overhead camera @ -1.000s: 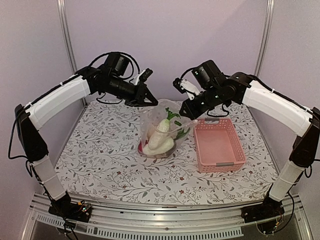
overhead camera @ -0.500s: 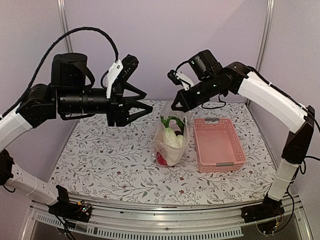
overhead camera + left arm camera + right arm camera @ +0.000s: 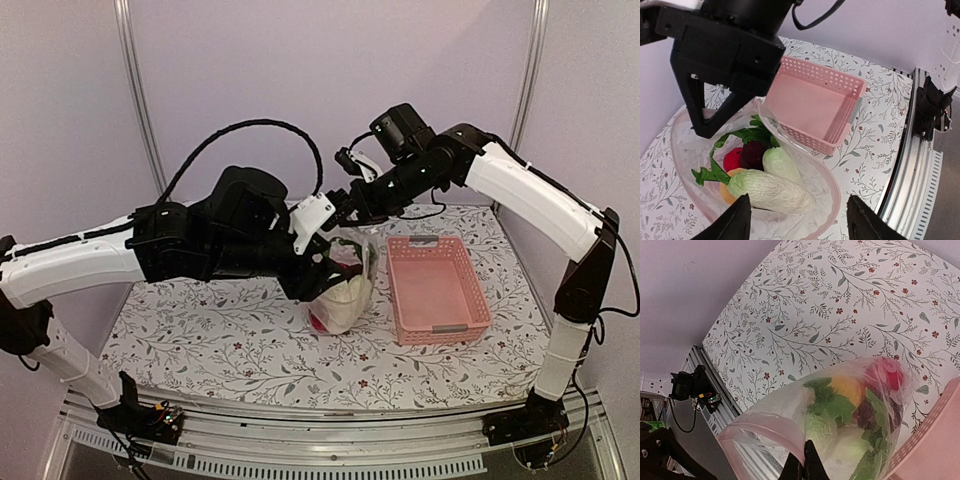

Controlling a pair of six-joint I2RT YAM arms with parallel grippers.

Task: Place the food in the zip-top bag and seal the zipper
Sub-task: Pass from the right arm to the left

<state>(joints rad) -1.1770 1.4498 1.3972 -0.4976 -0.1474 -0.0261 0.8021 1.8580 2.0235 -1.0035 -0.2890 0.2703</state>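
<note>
Clear, crinkly plastic forms the zip-top bag [image 3: 345, 295], which stands on the floral bench [image 3: 200, 320] just beside the pink lattice basket [image 3: 470, 300], on the basket's left-arm side, with its mouth gaping upward. Inside the bag, in the left wrist view, lies a long pale toy cabbage [image 3: 771, 191] with crinkled leaves. A smoother white-green oblong piece [image 3: 780, 164] touches the cabbage on the side nearer the basket. Farther from the basket sit a red round piece [image 3: 731, 159] and a dark purple round piece [image 3: 754, 152], pressed together. An orange piece [image 3: 726, 194] is half hidden under the cabbage, and green leafy sprigs [image 3: 742, 136] spread over the top of the pile. The zipper [image 3: 752, 430], a faintly pink strip, runs round the mouth unsealed, with its two sides well apart. The right hand [image 3: 802, 464] is pinched tight on that strip and holds the rim raised off the bench, up beyond the basket's far corner on the bag's side. The left hand [image 3: 800, 222] has its fingers spread wide and grips nothing. It hangs above the bag's mouth on the side away from the basket. The basket rests flat on the bench, its perforated walls and smooth pink floor in full view.
</note>
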